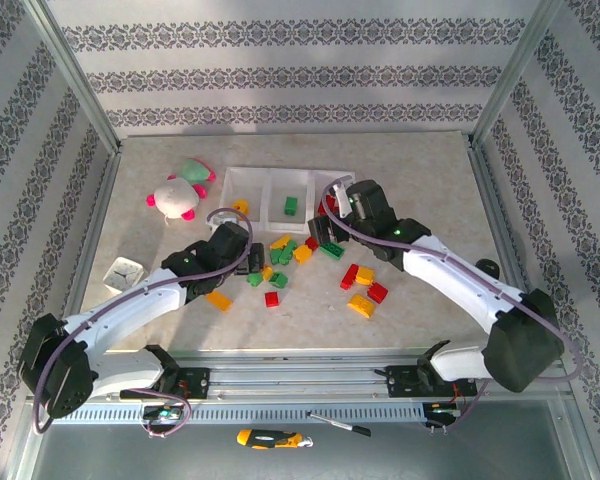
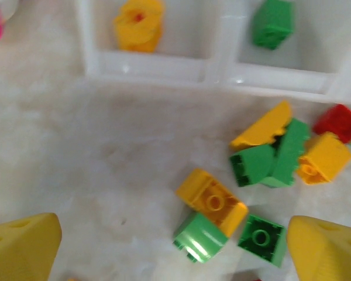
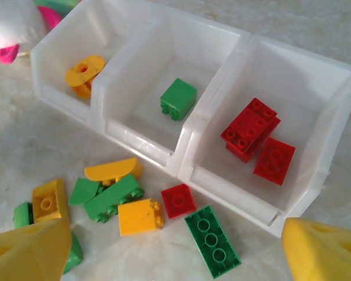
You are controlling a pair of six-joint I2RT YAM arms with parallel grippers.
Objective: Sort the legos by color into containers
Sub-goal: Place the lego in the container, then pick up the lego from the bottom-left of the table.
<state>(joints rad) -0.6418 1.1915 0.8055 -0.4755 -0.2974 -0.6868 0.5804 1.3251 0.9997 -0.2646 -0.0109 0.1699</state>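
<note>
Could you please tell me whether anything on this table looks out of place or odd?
Nothing is mis-sorted: the bins hold a yellow brick, a green brick and red bricks, each colour apart. Odd items: the plush toy left of the bins, and a screwdriver lying off the table at its near side.

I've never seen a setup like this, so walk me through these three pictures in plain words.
Two robot arms are bolted at a table's near edge. One picture looks down from above; the others come from cameras on each wrist, the yellow shapes being fingertips. The left gripper and right gripper are open, holding nothing. Three joined bins hold a yellow piece, a green brick and red bricks. More bricks lie loose in front; a plush toy and small tray sit at the left.
</note>
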